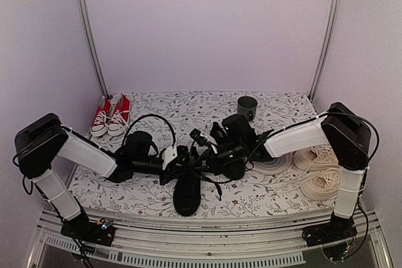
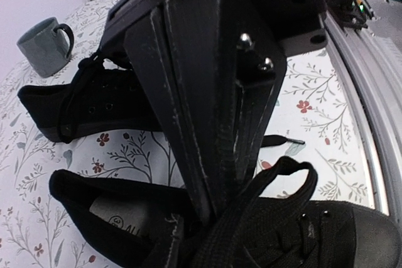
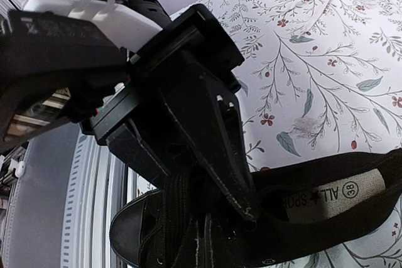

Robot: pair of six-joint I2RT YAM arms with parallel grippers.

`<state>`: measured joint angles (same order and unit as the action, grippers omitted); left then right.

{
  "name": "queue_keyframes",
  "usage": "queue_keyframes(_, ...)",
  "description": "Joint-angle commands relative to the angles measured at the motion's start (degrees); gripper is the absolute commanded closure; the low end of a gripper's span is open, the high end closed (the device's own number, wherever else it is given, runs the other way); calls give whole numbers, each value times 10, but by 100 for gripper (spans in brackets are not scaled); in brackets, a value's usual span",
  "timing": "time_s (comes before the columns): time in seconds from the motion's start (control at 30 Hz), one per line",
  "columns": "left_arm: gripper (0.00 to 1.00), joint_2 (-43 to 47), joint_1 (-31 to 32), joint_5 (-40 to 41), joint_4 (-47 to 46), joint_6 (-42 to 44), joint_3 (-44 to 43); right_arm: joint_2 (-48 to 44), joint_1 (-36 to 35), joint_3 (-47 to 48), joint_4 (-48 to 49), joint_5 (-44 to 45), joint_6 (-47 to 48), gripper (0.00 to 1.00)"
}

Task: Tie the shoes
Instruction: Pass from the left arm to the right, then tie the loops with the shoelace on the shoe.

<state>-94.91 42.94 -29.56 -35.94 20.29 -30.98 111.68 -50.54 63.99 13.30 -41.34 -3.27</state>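
Near black shoe [image 1: 187, 194] — both hands pinching laces [image 2: 276, 183].

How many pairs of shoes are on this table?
2: the black shoes in the middle between the two grippers, and the small red sneakers at the far left.

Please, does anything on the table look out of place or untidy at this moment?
Mostly no. The second black sneaker stands on its sole behind the one being tied, its lace trailing loose on the cloth. The mug stands upright, and the red sneakers sit neatly together.
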Motion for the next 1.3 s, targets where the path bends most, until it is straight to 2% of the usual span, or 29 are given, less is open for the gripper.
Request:
queue_keyframes(0.0, 89, 0, -11, -38, -48, -27, 13, -19, 3, -6, -2, -13, 2, 99)
queue_keyframes(0.1, 100, 0, -16, -37, -51, -28, 14, -22, 3, -6, -6, -17, 5, 99)
queue_keyframes(0.27, 100, 0, -21, -31, -50, -29, 13, -30, 7, -3, -23, -30, 10, 98)
queue_keyframes(0.33, 100, -2, -24, -39, -62, -34, 18, -36, 14, -4, -33, -38, 14, 90)
queue_keyframes(0.43, 100, -9, -26, -51, -67, -39, 19, -43, 29, -1, -49, -62, 26, 72)
queue_keyframes(0.47, 100, -13, -26, -56, -67, -39, 19, -45, 34, 1, -49, -68, 26, 70)
queue_keyframes(0.73, 100, -21, -27, -67, -68, -45, 15, 4, 45, 47, -48, -72, 45, 70)
queue_keyframes(0.97, 98, -23, -28, -71, -67, -48, 16, 34, 39, 48, -41, -81, 36, 69)
queue_keyframes(1.27, 98, -33, -28, -76, -81, -55, 19, -44, 27, -34, -9, -72, -9, 63)
